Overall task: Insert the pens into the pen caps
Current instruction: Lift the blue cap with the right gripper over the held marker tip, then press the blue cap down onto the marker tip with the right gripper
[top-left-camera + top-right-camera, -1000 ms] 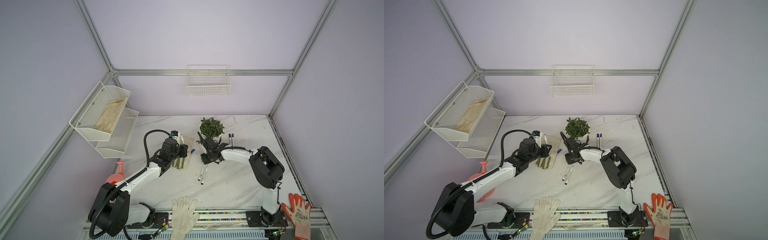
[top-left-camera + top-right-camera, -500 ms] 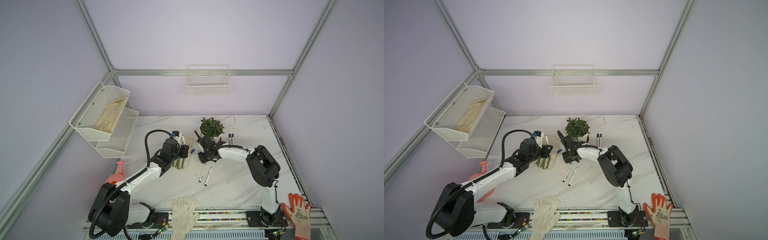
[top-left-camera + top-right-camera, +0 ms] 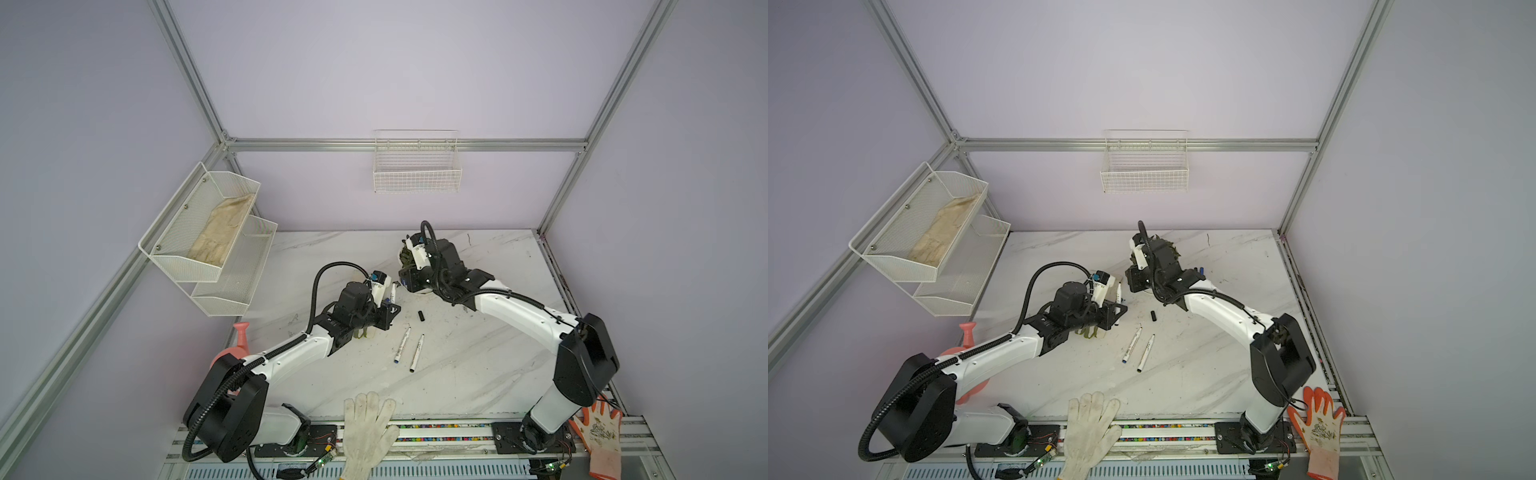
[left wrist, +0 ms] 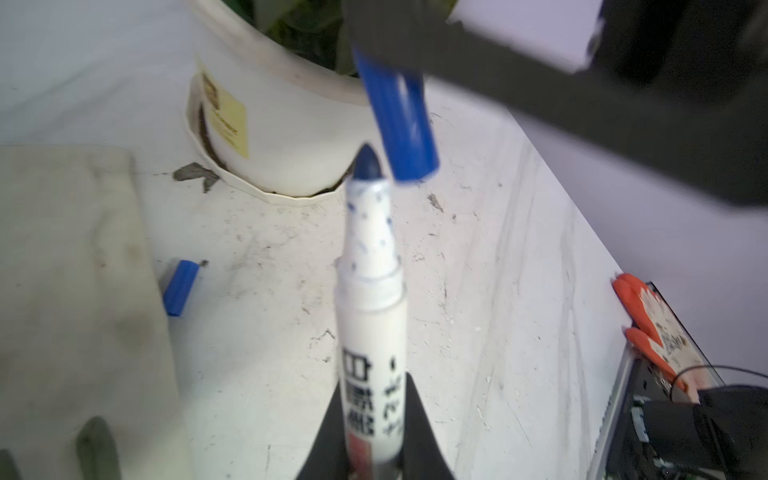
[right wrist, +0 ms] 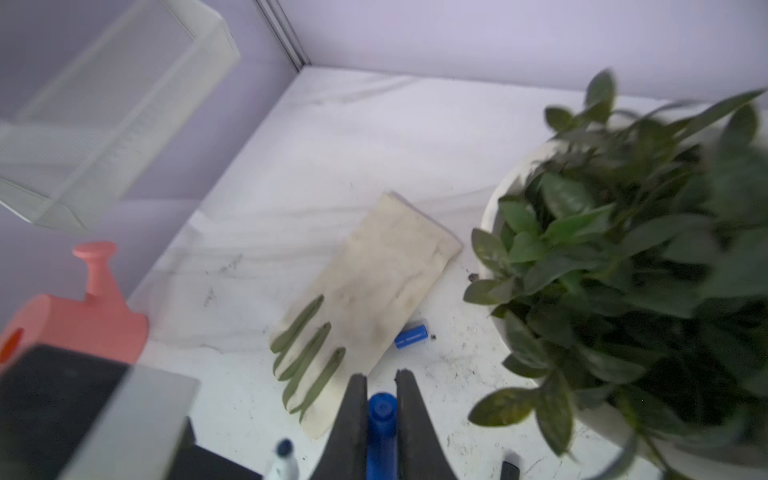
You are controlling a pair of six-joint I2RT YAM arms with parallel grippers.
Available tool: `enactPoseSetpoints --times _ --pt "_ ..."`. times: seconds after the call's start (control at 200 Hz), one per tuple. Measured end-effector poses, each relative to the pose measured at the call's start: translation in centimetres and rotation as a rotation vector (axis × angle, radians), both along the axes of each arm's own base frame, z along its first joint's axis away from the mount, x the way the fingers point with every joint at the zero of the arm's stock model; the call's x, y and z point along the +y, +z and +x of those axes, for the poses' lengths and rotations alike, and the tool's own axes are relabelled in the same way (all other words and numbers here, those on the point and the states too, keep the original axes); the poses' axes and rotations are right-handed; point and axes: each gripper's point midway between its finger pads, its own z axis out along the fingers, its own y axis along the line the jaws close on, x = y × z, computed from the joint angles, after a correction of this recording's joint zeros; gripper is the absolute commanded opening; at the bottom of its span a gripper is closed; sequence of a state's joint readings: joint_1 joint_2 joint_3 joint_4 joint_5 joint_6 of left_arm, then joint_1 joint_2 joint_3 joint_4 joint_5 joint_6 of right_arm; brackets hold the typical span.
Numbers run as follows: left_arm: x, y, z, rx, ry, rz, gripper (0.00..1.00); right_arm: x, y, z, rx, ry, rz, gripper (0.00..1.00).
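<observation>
A white-barrelled marker pen point(image 4: 371, 332), its dark blue tip exposed, is gripped around the barrel by the clenched left gripper point(image 4: 374, 397) and held clear of the marble table point(image 3: 478, 365). A blue pen cap point(image 4: 401, 124) is pinched in the closed jaws of the right gripper point(image 5: 381, 376) and held just beside the pen's tip, off to one side and not yet over it; whether they touch cannot be told. A second blue cap point(image 5: 411, 336) is seen on the table just beside a soiled work glove point(image 5: 374, 282) with olive-green fingers. In both top views a black cap point(image 3: 421, 316) is shown between the two arms, with two more pens point(image 3: 402, 344) laid side by side just in front of it. A potted plant point(image 5: 644, 270) is placed close by the right gripper. A white glove point(image 3: 368, 432) and an orange glove point(image 3: 602, 436) are draped over the front rail point(image 3: 457, 432).
</observation>
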State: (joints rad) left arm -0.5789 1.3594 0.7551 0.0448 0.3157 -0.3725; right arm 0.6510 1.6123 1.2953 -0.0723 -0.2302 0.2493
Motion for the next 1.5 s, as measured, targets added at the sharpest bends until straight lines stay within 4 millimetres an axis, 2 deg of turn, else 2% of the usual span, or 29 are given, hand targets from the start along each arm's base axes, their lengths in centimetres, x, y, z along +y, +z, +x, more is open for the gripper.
enactPoseSetpoints --times 0.075,0.15,0.315,0.505,1.145,1.5 --pt "-0.9 0.1 -0.8 -0.008 -0.051 -0.002 0.00 -1.1 1.9 0.2 -0.022 0.002 0.089 0.03" --pt "-1.3 0.2 -1.1 -0.017 -0.077 -0.009 0.00 -1.4 2.4 0.3 -0.026 0.020 0.135 0.03" --pt "-1.7 0.0 -1.3 -0.021 -0.102 -0.006 0.00 -0.1 1.3 -1.4 0.025 0.117 0.178 0.03" --pt "-1.8 0.1 -1.3 -0.029 -0.107 -0.008 0.00 0.7 1.2 -2.7 0.054 0.188 0.202 0.03" --pt "-1.8 0.5 -0.8 -0.056 -0.088 -0.009 0.00 0.6 -0.2 -3.3 0.084 0.199 0.190 0.03" --pt "-1.9 1.0 -0.5 -0.061 -0.083 -0.035 0.00 0.3 0.1 -4.2 0.085 0.223 0.203 0.03"
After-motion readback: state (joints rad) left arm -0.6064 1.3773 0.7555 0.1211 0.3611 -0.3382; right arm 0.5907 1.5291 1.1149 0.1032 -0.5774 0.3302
